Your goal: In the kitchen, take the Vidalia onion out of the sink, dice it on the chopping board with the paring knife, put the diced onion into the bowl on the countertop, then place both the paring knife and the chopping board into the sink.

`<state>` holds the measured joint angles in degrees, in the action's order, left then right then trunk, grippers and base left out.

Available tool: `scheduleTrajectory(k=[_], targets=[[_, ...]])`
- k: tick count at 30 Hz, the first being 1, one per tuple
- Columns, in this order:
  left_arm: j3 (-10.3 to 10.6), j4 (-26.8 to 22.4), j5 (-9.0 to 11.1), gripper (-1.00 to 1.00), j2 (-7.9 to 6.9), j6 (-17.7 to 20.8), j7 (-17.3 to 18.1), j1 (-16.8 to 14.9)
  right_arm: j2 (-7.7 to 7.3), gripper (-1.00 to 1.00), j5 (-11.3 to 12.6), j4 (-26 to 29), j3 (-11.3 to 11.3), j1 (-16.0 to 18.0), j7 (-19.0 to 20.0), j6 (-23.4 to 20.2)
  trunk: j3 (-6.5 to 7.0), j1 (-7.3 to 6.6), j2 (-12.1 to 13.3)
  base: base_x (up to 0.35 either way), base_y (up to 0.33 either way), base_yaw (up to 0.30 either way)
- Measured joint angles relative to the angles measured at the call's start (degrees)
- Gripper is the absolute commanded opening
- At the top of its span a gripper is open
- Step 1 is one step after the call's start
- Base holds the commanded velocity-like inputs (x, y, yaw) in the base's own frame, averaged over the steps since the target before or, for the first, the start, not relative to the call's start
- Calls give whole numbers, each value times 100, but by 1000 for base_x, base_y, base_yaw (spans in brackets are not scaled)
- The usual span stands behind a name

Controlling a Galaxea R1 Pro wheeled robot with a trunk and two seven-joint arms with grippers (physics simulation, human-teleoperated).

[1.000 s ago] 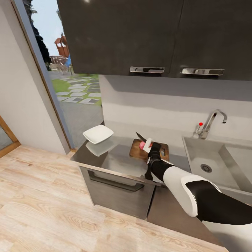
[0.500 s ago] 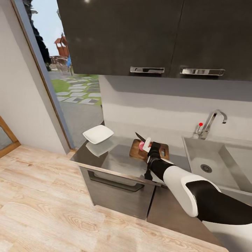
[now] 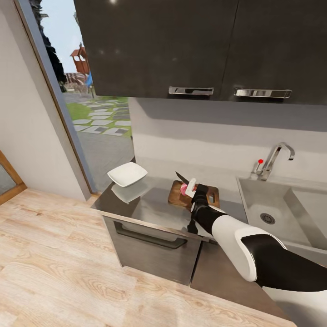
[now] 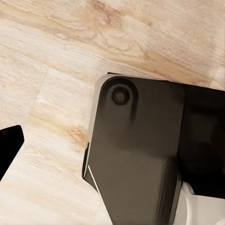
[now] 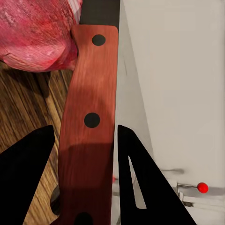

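**Right arm holds the knife over the onion on the chopping board**

The head view looks down at a grey countertop (image 3: 154, 206) under dark wall cabinets (image 3: 200, 45). The robot's right arm reaches forward from the lower right, and its right gripper (image 3: 196, 194) is closed around the handle of the paring knife (image 3: 183, 177). The dark blade points up and away to the left, above the brown chopping board (image 3: 177, 194). A pinkish-red onion (image 3: 184, 188) sits on the board, right beside the gripper.

In the right wrist view, the two black fingers (image 5: 26, 173) flank the knife's reddish-brown riveted handle, and the onion presses against the handle's side over the board's wood grain.

A white bowl (image 3: 127, 174) stands on the countertop to the left of the board, apart from it. The steel sink (image 3: 272, 209), with its chrome tap (image 3: 274, 159) and red knob, lies to the right.

The left wrist view shows pale wooden floor (image 4: 51, 61) and a dark part of the robot's body; whether the left gripper is open or closed cannot be told.
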<state>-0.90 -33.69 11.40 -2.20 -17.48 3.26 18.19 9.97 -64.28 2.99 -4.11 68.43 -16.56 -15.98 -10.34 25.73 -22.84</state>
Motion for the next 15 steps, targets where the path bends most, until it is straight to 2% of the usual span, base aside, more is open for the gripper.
scheduleTrajectory(k=[15], targets=[[0,1,-1,100,0,0,0,-1,0,-100,0,0,0,0,0,0,0,0,0,0,0,0]])
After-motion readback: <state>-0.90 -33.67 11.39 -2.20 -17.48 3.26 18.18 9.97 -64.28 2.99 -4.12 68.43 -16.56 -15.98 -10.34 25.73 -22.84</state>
